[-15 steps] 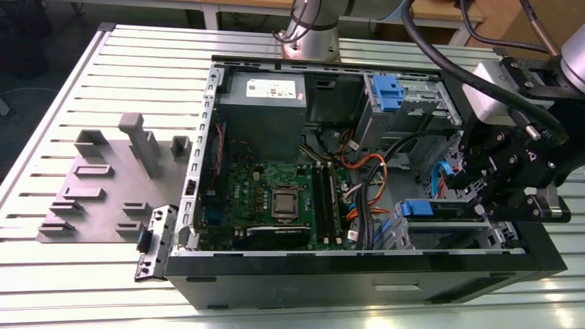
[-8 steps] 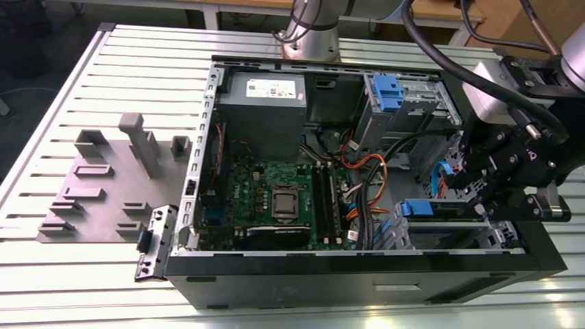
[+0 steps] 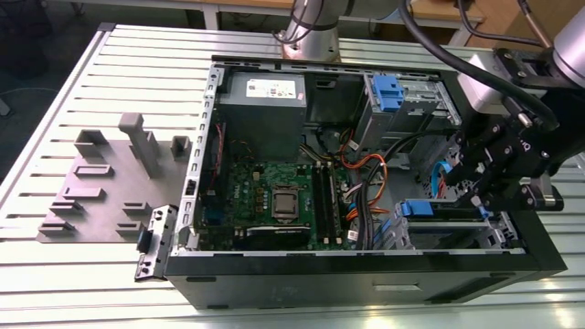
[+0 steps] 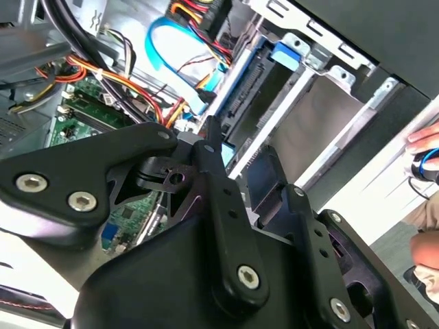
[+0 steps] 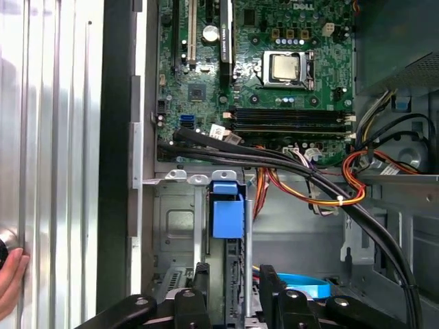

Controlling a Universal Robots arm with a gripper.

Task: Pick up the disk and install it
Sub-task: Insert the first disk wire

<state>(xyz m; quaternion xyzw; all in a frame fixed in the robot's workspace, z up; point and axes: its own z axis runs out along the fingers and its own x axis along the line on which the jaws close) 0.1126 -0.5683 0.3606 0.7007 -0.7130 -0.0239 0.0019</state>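
The disk (image 5: pixel 226 218) stands on edge in the drive bay (image 5: pixel 171 226), straight ahead of the end effector (image 5: pixel 233 284). Its long axis runs directly away, with the blue tab at the far end. I cannot tell whether the end effector is clamping it.

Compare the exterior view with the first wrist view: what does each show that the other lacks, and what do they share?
The exterior view adds the grey fixture plate at the exterior view's left, the arm's base column, and a second blue carrier in the bay near that column. The first wrist view adds a person's hand outside the case. Both show the motherboard, the disk in its blue carrier in the drive cage, and the gripper at it.
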